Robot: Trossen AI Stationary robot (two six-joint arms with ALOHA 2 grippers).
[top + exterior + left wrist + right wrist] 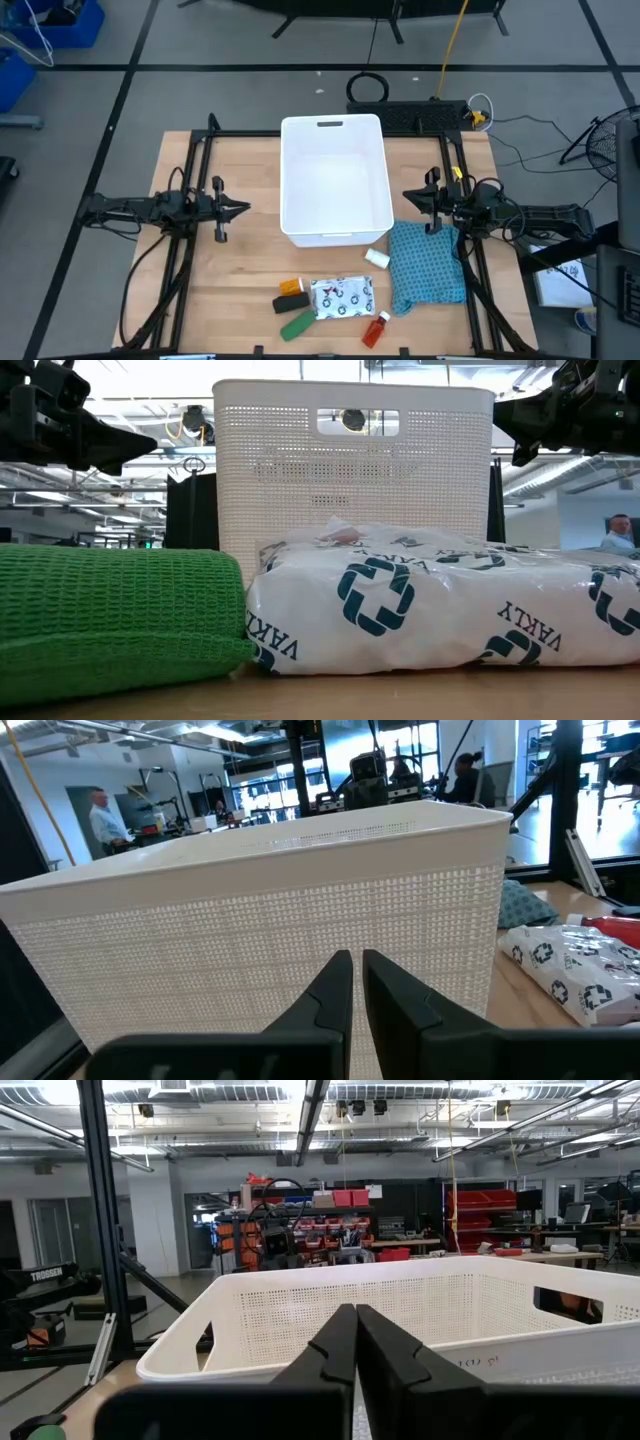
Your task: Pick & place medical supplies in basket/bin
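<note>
Both end effectors (243, 209) (408, 196) pinched together, empty, flanking perforated white rectangular bin (335, 180).

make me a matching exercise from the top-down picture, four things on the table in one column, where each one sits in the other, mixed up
Things:
1. white basket
2. teal cloth
3. green item
4. red bottle

Places:
A. near edge of the table, right of the printed white pouch
B. middle of the table, between the two arms
C. near edge, left of the pouch and below the orange and black items
D. right side of the table, just in front of the right gripper

Pairs: 1-B, 2-D, 3-C, 4-A
</note>
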